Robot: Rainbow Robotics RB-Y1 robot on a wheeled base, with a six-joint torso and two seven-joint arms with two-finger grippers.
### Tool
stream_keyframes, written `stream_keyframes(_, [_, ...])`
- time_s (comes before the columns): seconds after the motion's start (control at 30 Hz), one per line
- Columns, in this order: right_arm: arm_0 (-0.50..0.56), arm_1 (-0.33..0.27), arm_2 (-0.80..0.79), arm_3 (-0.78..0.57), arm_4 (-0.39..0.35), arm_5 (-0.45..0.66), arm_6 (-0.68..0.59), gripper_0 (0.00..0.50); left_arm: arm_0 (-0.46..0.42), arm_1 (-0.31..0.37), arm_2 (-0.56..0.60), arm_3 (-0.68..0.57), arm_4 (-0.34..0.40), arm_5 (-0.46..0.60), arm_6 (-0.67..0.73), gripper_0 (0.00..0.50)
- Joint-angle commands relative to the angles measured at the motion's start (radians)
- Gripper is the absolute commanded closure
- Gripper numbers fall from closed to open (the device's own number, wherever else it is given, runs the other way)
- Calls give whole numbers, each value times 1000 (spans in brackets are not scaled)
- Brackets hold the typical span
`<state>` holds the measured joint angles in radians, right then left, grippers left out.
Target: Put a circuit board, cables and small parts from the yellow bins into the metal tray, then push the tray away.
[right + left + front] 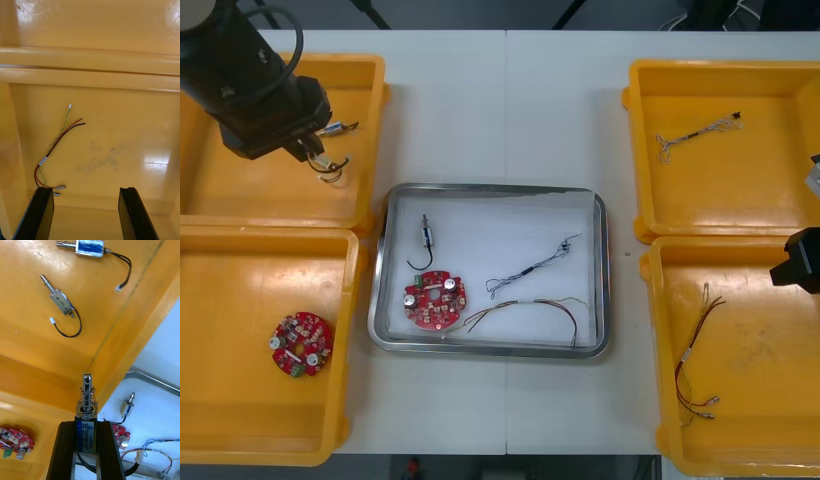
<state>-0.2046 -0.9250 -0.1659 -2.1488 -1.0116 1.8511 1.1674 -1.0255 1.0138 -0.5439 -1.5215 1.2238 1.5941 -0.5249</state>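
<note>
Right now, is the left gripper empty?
No, the left gripper is shut on a small metal part above the far left yellow bin.

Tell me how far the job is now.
Done: the metal tray holds a red circuit board, a blue and white cable, a red and yellow cable and a small metal part. In hand: left gripper shut on a second small part over the far left bin. Right gripper hangs open over the near right bin. Left: drop that part, push the tray.

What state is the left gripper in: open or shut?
Shut on a small metal part, clamped between left gripper fingers; right gripper hangs open.
</note>
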Motion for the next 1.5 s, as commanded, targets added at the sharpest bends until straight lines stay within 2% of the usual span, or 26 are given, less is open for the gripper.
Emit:
stream_keyframes(0.03, [10, 8, -27, -26, 7, -6, -22, 0, -54, 43, 36, -63, 31, -2, 16, 500])
stream_keyframes(0.2, [10, 8, -27, -26, 7, -6, -22, 0, -54, -7, 36, -86, 53, -2, 36, 500])
stream_keyframes(0.4, [10, 8, -27, -26, 7, -6, -22, 0, -38, -76, 36, -123, 8, -2, 86, 500])
stream_keyframes(0.67, [10, 8, -27, -26, 7, -6, -22, 0, 39, -192, 36, -246, -171, -2, 255, 500])
stream_keyframes(1.0, [10, 8, -27, -26, 7, -6, -22, 0, 180, -281, 36, -384, -365, 0, 302, 500])
stream_keyframes(1.07, [10, 8, -27, -26, 7, -6, -22, 0, 216, -310, 38, -411, -425, 0, 307, 500])
stream_keyframes(1.33, [10, 8, -27, -26, 7, -6, -22, 0, 268, -422, 33, -425, -564, 66, 307, 500])
stream_keyframes(1.5, [10, 8, -27, -26, 7, -6, -22, 0, 271, -478, -22, -413, -676, 92, 313, 500])
